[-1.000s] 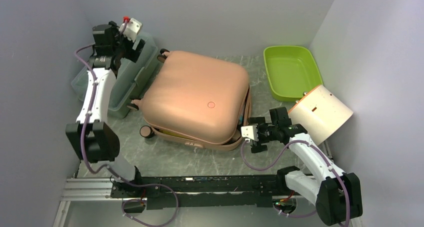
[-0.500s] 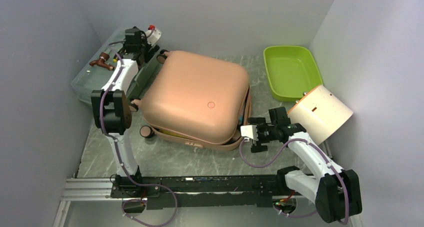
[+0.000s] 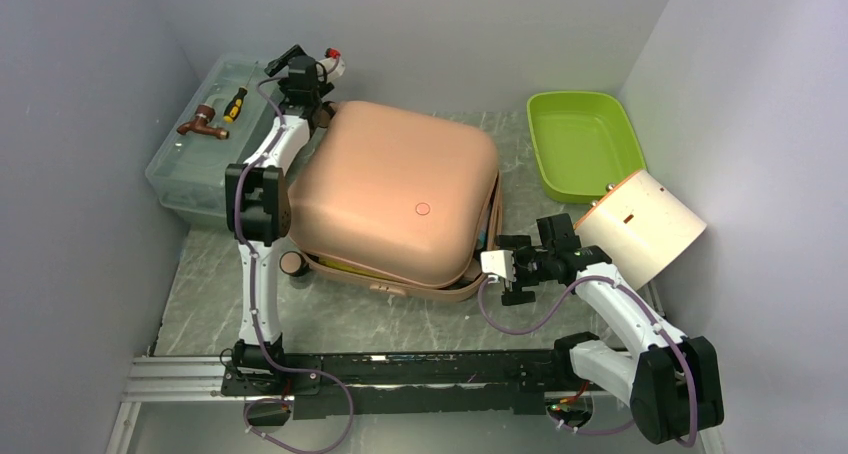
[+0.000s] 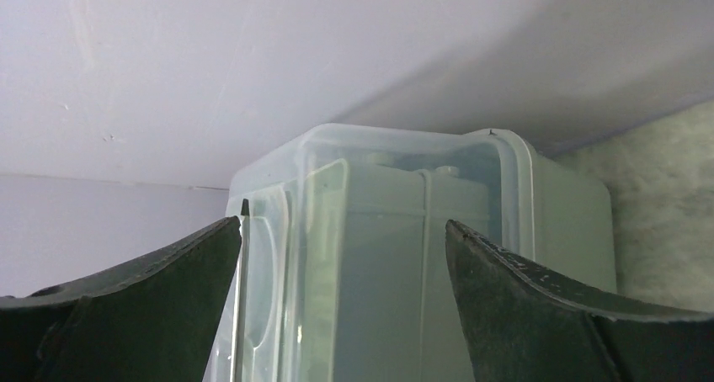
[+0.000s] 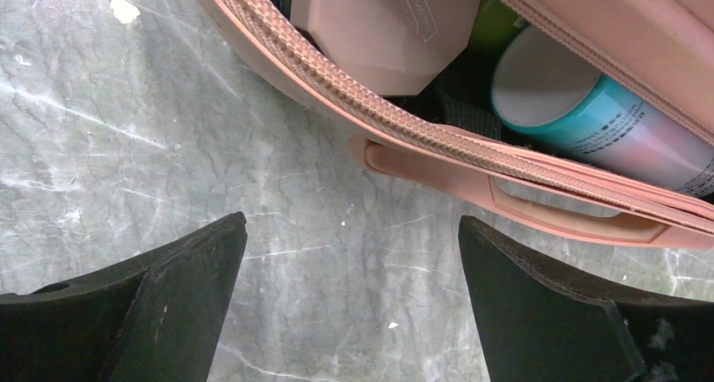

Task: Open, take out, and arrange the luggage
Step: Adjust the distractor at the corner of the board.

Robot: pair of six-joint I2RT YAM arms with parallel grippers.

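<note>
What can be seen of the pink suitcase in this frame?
The suitcase is a salmon-pink hard shell with rounded corners, lying flat in the middle of the table, broad side up. A small wheel shows at its near left corner. Its zipper is undone on the near right side, leaving it ajar; the gap shows a pink box, a teal-and-white can and dark lining. A pink handle sits below the zipper.

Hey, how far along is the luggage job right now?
Done: the luggage looks unzipped and ajar. In hand: nothing; the open right pincer hangs by its handle, and the open left pincer faces the toolbox. Left: open it fully, take out the box and bottle inside, arrange them.
</note>
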